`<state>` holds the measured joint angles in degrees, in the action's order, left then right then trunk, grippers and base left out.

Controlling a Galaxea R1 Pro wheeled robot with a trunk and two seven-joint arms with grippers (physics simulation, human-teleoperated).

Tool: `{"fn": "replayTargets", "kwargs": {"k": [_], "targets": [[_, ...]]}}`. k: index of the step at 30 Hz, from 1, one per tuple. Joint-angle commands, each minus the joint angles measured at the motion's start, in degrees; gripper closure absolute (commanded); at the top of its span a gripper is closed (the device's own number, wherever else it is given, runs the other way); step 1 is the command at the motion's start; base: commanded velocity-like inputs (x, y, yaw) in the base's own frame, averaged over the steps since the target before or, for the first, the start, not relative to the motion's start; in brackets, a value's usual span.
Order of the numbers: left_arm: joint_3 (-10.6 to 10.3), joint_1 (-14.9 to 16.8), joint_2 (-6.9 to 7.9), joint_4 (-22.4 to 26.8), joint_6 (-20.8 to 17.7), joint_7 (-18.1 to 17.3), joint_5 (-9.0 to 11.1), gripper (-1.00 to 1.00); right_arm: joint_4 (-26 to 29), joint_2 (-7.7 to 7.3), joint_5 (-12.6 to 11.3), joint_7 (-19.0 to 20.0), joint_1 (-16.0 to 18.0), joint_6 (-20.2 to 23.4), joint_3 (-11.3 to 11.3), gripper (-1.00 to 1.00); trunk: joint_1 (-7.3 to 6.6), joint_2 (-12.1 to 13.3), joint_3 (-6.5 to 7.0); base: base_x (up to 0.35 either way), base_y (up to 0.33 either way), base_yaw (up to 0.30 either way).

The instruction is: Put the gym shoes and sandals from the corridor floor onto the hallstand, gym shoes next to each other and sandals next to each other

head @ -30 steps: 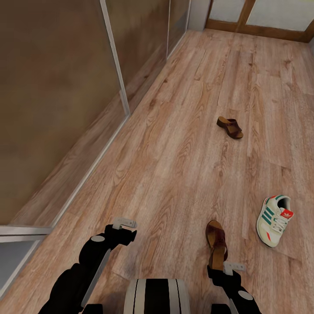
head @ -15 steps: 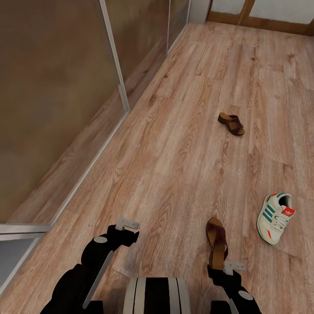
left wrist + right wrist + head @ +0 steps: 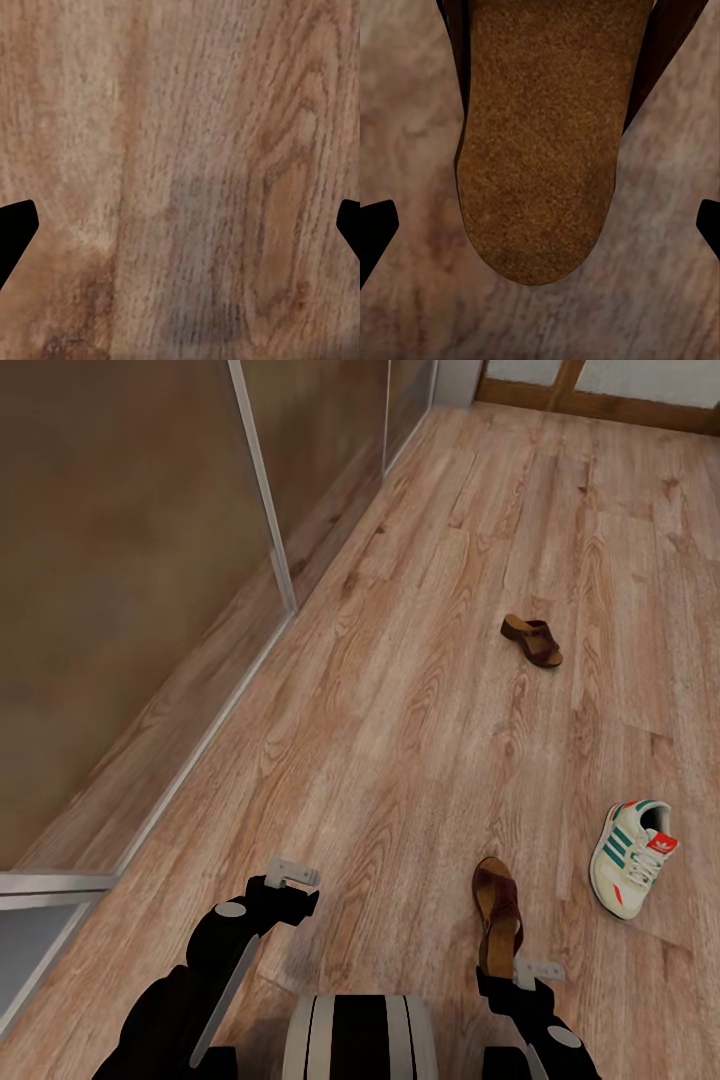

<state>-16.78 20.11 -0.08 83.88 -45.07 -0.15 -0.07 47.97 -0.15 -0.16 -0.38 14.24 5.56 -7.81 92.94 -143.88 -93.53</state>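
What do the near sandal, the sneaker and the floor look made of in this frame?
Near sandal: looks like dark brown leather, with a matte, grainy suede-like footbed in the right wrist view. Sneaker: seemingly white smooth leather or synthetic, with green stripes and laces. Floor: wood-grain planks with visible seams, low sheen; laminate or real wood cannot be told.
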Motion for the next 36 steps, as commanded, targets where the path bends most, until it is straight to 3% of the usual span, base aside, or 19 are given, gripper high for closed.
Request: {"fn": "replayTargets", "kwargs": {"k": [1, 8, 20, 24, 36], "targets": [[-0.01, 0.02, -0.01, 0.06, -0.28, -0.02, -0.02, -1.00, 0.10, -0.01, -0.02, -0.04, 0.00, 0.33, -0.01, -1.00, -0.01, -0.01, -0.03, 0.000, 0.000, 0.000], [-0.01, 0.02, -0.01, 0.06, -0.29, 0.01, -0.02, -1.00, 0.08, 0.05, -0.02, -0.04, 0.00, 0.33, -0.01, -1.00, 0.15, -0.09, -1.37, 0.000, 0.000, 0.000], [-0.01, 0.02, -0.01, 0.06, -0.29, -0.02, -0.02, -1.00, 0.02, 0.03, -0.02, -0.03, 0.00, 0.33, -0.01, -1.00, 0.15, -0.09, -1.44, 0.000, 0.000, 0.000], [-0.01, 0.02, -0.01, 0.06, -0.28, 0.00, -0.02, -1.00, 0.04, 0.05, -0.02, -0.03, 0.00, 0.33, -0.01, -1.00, 0.25, -0.15, -2.46, 0.000, 0.000, 0.000], [-0.09, 0.02, -0.01, 0.11, -0.29, -0.03, -0.02, -1.00, -0.13, 0.06, -0.02, -0.02, 0.00, 0.33, 0.00, -1.00, 0.25, -0.15, -2.52, 0.000, 0.000, 0.000]]}}
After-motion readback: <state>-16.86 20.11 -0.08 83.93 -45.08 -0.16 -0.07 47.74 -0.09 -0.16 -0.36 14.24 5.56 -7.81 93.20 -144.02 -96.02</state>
